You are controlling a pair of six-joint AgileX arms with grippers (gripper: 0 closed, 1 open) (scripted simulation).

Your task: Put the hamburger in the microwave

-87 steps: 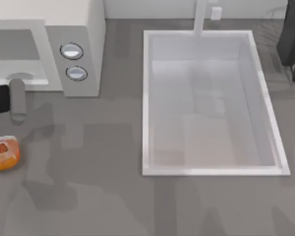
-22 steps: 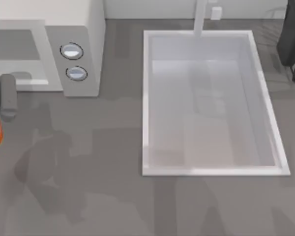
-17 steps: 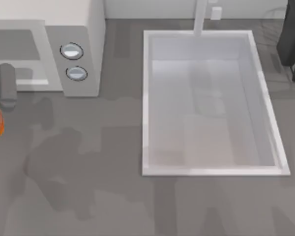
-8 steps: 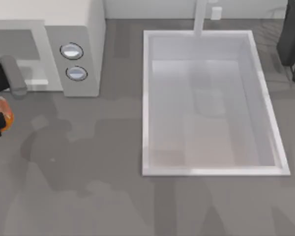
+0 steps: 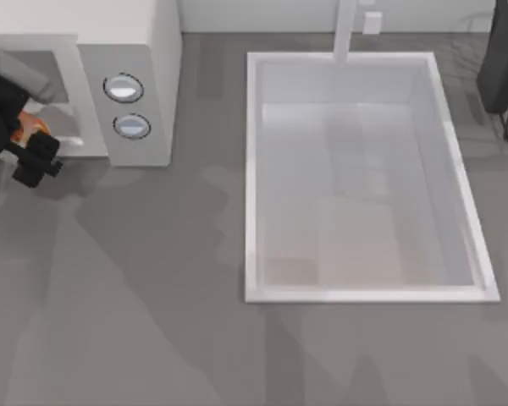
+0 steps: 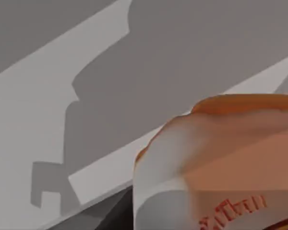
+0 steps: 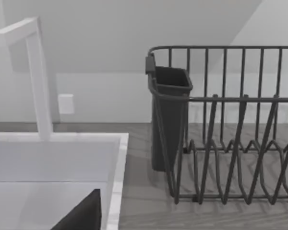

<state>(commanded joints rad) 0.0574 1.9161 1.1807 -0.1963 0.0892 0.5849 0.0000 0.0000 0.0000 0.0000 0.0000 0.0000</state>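
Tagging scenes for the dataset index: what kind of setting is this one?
A simulated kitchen counter, most likely. A white sink with a faucet is set in the grey worktop, a microwave stands at its left, and a dark dish rack stands at the back right.

The hamburger (image 5: 27, 128) seemingly at the microwave (image 5: 127, 34) mouth.

A matt, smooth grey tabletop (image 5: 152, 296) carries the off-white boxy microwave (image 5: 157, 51) with shiny silver-blue knobs (image 5: 123, 88), a smooth white sink basin (image 5: 252, 169), a dark wire dish rack (image 7: 230, 143), and the glossy orange hamburger (image 6: 221, 158).
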